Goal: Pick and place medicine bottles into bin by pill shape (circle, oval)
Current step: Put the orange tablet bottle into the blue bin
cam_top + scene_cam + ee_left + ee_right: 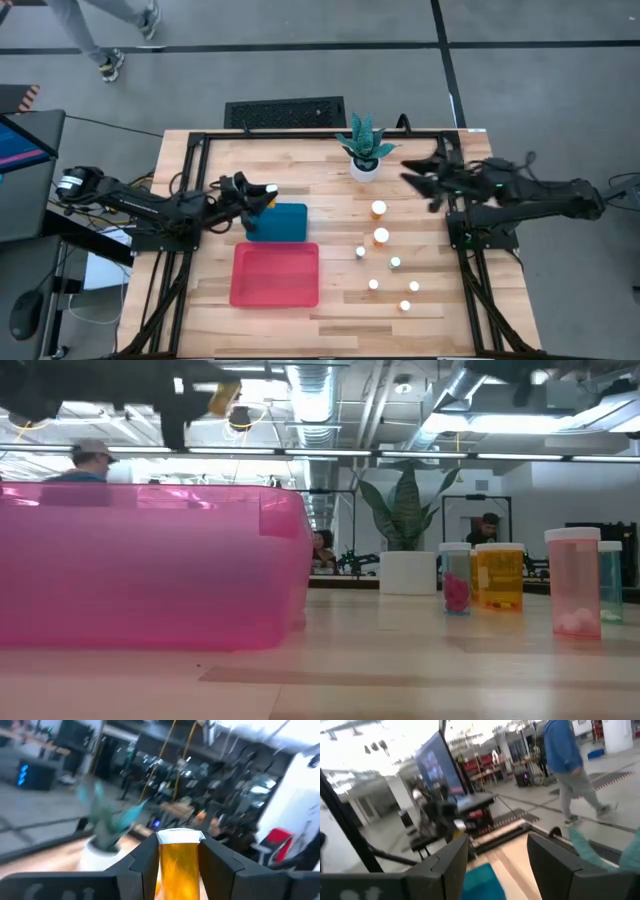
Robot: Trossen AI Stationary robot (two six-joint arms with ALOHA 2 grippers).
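high view: wooden table (330, 200) on grey floor, left gripper (262, 192) clamping amber bottle (178, 865), right gripper (425, 176) spread wide

One amber bottle (178, 862) with a white cap is pinched upright in the left claw (268, 192), raised above the teal bin (280, 222). Seven more white-capped bottles (381, 237) stand upright on the desk (330, 195), loosely clustered to the right of the pink bin (275, 275).

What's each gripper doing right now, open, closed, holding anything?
Left gripper: closed on an amber medicine bottle, over the teal bin.
Right gripper: open, empty, near the potted plant.
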